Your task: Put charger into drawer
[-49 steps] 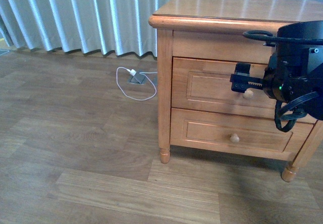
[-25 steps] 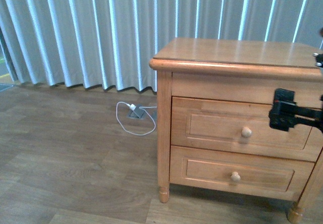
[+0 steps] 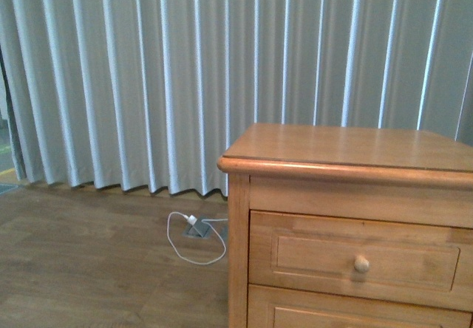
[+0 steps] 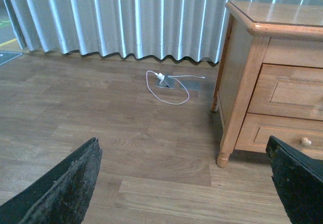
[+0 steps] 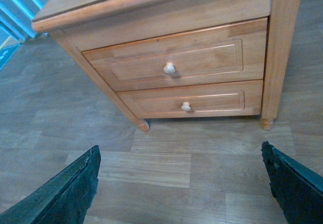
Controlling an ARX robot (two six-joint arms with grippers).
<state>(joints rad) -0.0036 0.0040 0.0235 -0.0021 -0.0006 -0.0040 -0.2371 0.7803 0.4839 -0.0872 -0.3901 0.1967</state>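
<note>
Before the grey curtain (image 3: 148,77), the closed drawer (image 5: 171,62) faces the right pincer (image 5: 181,183), wide open and empty like the left pincer (image 4: 186,183); the charger shows on the floor.

In the front view the honey-coloured wooden nightstand (image 3: 347,217) ran off the right and bottom edges, leaving only a sliver of its shallower lower drawer (image 3: 355,317). Neither arm showed there. Each wrist view caught only the tips of its black gripper fingers (image 4: 60,191) (image 5: 65,193), the rest cut off below. The thin white cable (image 3: 194,238) on the floor had its white plug in the socket there.
</note>
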